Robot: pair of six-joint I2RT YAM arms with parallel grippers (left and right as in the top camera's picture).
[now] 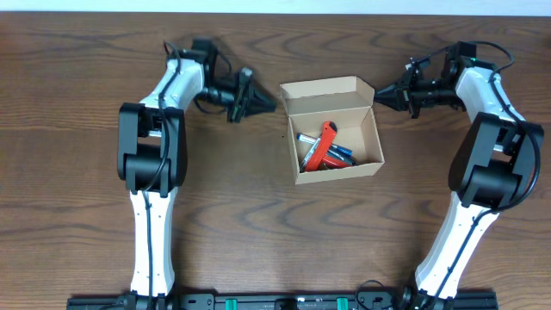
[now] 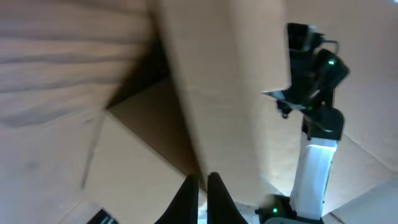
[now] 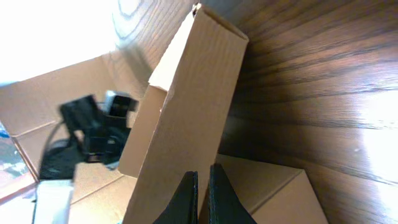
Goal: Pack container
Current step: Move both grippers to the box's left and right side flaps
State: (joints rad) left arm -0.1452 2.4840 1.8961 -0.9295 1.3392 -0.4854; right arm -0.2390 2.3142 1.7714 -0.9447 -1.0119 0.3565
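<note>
1. The container [image 1: 340, 170] stands on the bench [image 1: 258, 224] at the middle, between the two arms. It is open at the top, and its lid flap [image 1: 325, 89] stands up at the far edge.
2. Inside lie a red tool [image 1: 325, 145] and some blue markers [image 1: 343, 153], crossing each other on the bottom. I judge the filling is mostly done and that closing is the step in hand.
3. The left end effector [image 1: 261, 102] points at the far left corner of the box but stays apart from it. In its wrist view the two fingers lie nearly together with nothing between them – closed and empty.
4. The right end effector [image 1: 381, 90] points at the far right corner, just beside the small side flap [image 3: 186, 106]. I cannot tell if it touches the cardboard. Its fingers are closed too, and they hold nothing.
5. Closed fingers make a narrow, stiff tip, which suits pushing a flap better than pinching it – probably this is why both are held so, one at each side.
6. The risk I see: the box is light, so a push from one side alone may slide it over the bench.
</note>
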